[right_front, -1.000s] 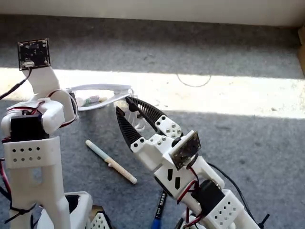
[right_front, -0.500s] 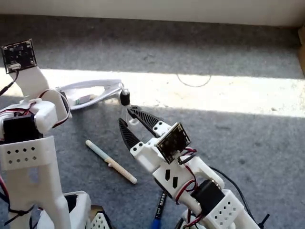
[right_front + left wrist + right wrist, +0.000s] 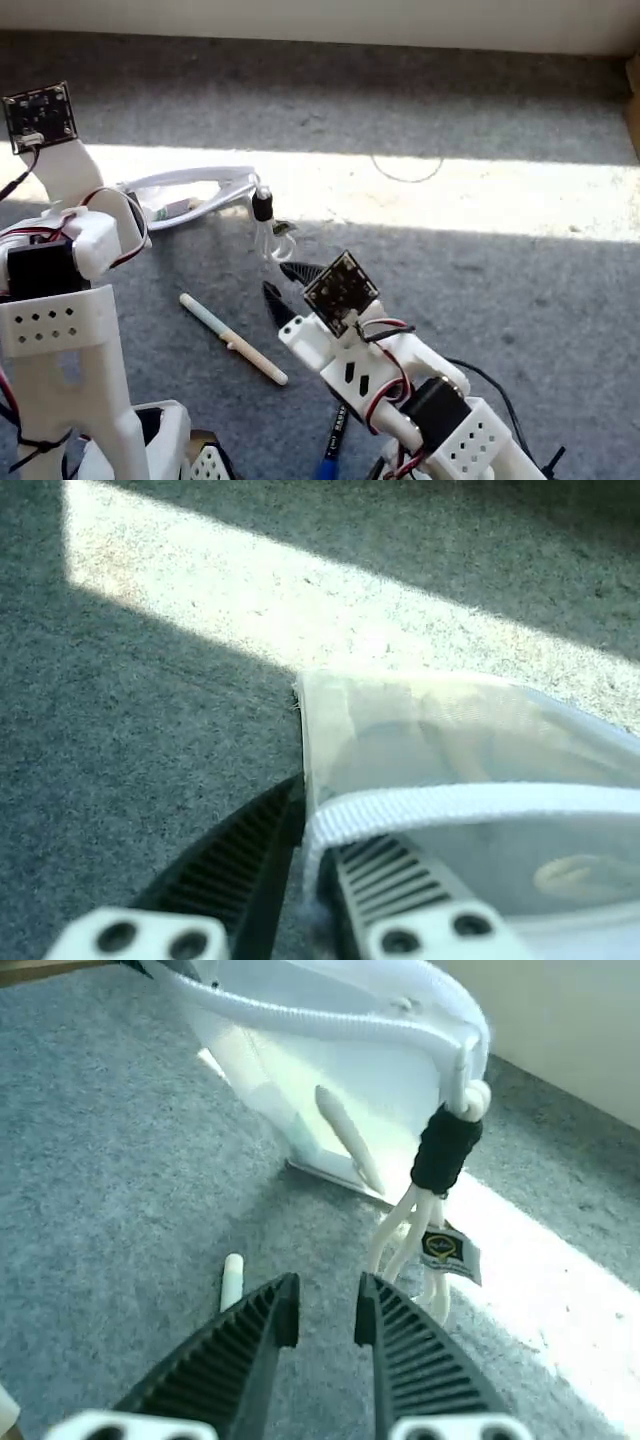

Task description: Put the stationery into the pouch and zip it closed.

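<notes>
Left end effector holds pouch (image 3: 330, 1070) ahead of right end effector (image 3: 325, 1315) (parted).

grey carpet (image 3: 520, 300) crossed by a sunlit band (image 3: 500, 200).

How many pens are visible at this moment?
3. A pale pen lies loose outside the pouch; a blue pen pokes out at the high view's near edge; a third pen is inside the pouch. Others may be hidden there.
</notes>
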Available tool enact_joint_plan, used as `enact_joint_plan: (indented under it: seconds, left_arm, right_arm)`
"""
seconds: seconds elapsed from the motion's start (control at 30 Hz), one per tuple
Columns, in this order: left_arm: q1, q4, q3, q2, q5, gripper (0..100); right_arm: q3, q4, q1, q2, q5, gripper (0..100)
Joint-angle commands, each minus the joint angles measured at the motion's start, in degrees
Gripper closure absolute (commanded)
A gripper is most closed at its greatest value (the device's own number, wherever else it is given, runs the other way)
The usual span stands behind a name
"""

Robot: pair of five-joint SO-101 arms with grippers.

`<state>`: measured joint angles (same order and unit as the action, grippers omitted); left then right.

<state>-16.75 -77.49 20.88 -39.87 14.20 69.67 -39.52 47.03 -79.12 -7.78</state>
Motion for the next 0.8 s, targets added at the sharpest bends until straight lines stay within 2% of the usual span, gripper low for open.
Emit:
enact_joint_plan:
  seconds: [0.0, 0.13, 0.27, 0.6, 0.77]
  left_arm:
    - [-1.0, 1.5, -1.1, -1.8, 0.5, 100]
    - [-1.0, 1.5, -1.1, -1.8, 0.5, 100]
    - [-1.0, 1.5, -1.1, -1.8, 0.5, 100]
    - [-1.0, 1.5, -1.1, -1.8, 0.5, 100]
    - [-1.0, 1.5, -1.1, -1.8, 0.5, 100]
  right_arm:
    - [-0.3, -4.4, 5.5, -0.8, -0.4, 91.3]
    - [1.3, -7.8, 11.7, -0.8, -0.4, 91.3]
    - [4.1, -7.8, 14.5, -0.8, -0.4, 91.2]
    - [5.1, -7.8, 14.7, -0.7, -0.4, 91.1]
    - [4.5, -7.8, 14.7, 7.9, -0.4, 91.1]
